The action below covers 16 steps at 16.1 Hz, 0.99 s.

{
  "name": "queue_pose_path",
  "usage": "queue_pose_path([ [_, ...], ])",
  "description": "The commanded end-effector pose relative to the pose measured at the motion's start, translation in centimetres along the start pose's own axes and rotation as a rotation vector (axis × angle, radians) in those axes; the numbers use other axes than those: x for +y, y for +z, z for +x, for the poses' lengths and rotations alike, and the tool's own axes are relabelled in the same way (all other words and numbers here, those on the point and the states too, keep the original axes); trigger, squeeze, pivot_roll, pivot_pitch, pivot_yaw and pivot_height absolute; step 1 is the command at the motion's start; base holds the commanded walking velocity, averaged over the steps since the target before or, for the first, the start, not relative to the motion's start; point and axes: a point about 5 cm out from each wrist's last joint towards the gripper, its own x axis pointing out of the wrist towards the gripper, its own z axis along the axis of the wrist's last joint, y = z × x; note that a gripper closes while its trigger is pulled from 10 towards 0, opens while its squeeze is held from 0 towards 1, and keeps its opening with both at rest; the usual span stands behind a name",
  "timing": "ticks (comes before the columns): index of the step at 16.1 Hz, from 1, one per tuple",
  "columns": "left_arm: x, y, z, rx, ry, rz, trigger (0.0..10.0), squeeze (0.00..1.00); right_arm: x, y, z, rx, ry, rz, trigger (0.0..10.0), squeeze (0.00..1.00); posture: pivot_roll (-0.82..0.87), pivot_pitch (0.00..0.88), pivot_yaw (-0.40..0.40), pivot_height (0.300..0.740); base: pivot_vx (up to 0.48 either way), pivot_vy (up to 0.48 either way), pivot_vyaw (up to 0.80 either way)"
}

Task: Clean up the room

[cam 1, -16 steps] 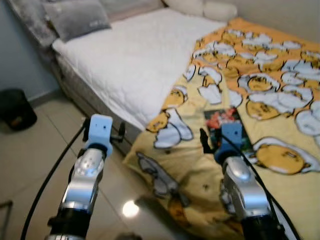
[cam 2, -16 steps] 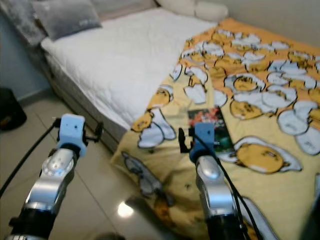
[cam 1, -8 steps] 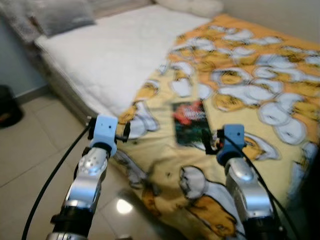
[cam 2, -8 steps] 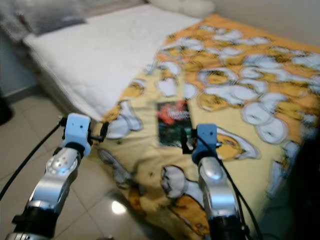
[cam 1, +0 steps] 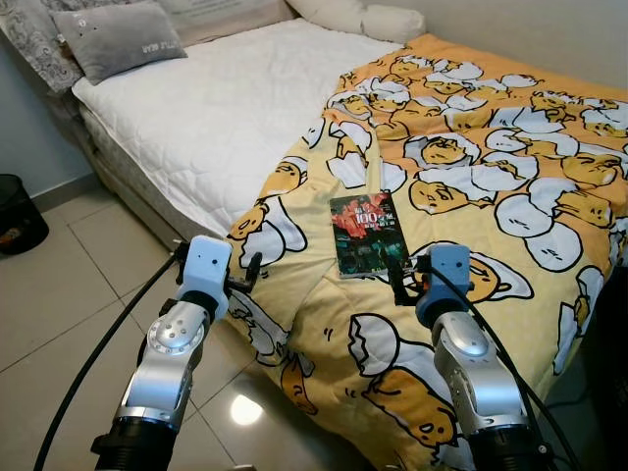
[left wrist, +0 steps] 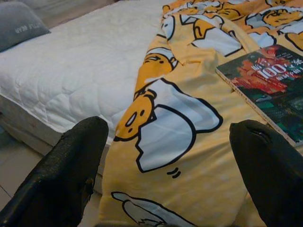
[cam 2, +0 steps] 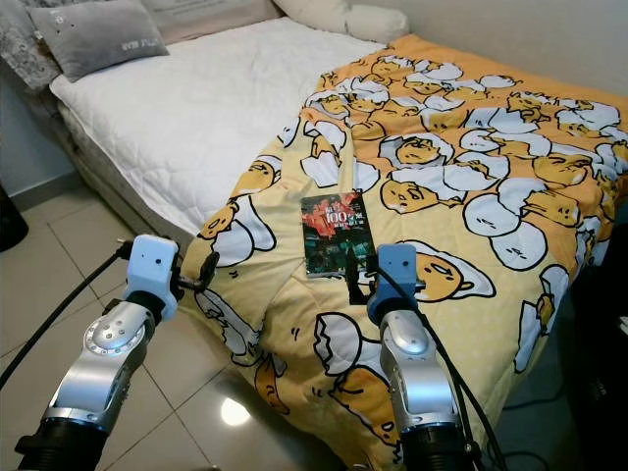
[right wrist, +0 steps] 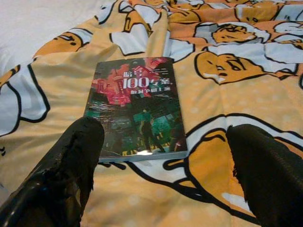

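A dark book [cam 1: 368, 233] with a red-and-green cover and "100" in white lies flat on the yellow egg-pattern blanket [cam 1: 491, 177] near the bed's corner. My right gripper [cam 1: 401, 287] hangs open just short of the book's near edge, the book [right wrist: 136, 108] lying between and beyond its fingertips. My left gripper [cam 1: 247, 267] is open by the blanket's hanging edge, to the left of the book [left wrist: 270, 82], holding nothing.
The bed's white quilted mattress [cam 1: 235, 108] stretches to the back left, with a grey pillow [cam 1: 118, 39] and white pillows [cam 1: 363, 18] at its head. A dark bin [cam 1: 20, 214] stands on the tiled floor [cam 1: 69, 294] at far left.
The camera has swung and steadied, so the book now sits centred ahead. My right gripper is now just short of the book's near edge; the left stays by the blanket's edge.
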Motion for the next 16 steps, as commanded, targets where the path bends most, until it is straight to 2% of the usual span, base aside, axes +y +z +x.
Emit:
queue_pose_path([
  [1, -0.02, 0.46, 0.01, -0.017, -0.018, 0.005, 10.0, 0.93, 0.32, 0.69, 0.20, -0.018, 0.031, -0.035, 10.0, 0.00, 0.01, 0.000, 0.035, 0.740, 0.247, 0.000, 0.00],
  [3, -0.03, 0.53, -0.01, -0.019, -0.026, 0.002, 10.0, 0.92, 0.62, 1.00, 0.15, -0.038, 0.057, -0.068, 10.0, 0.00, 0.01, 0.000, 0.035, 0.740, 0.294, 0.000, 0.80],
  [8, -0.11, 0.63, -0.02, -0.021, -0.044, 0.003, 10.0, 0.93, 0.68, 1.00, 0.16, -0.039, 0.054, -0.065, 10.0, 0.00, 0.01, 0.000, 0.037, 0.740, 0.329, 0.000, 0.80],
  [10, -0.04, 0.64, 0.02, -0.019, -0.032, 0.019, 10.0, 0.91, 0.44, 0.83, 0.23, -0.029, 0.030, -0.027, 10.0, 0.00, 0.01, 0.000, 0.037, 0.740, 0.171, 0.000, 0.00],
  [13, -0.12, 0.54, 0.07, -0.012, -0.027, 0.042, 10.0, 0.84, 0.41, 0.80, 0.26, -0.026, 0.033, -0.032, 10.0, 0.00, 0.01, 0.000, 0.037, 0.740, 0.000, 0.000, 0.00],
  [16, -0.47, 0.40, 0.02, -0.007, -0.050, 0.054, 10.0, 0.83, 0.45, 0.79, 0.27, -0.026, 0.033, -0.031, 10.0, 0.00, 0.01, 0.000, 0.037, 0.740, 0.000, 0.000, 0.00],
])
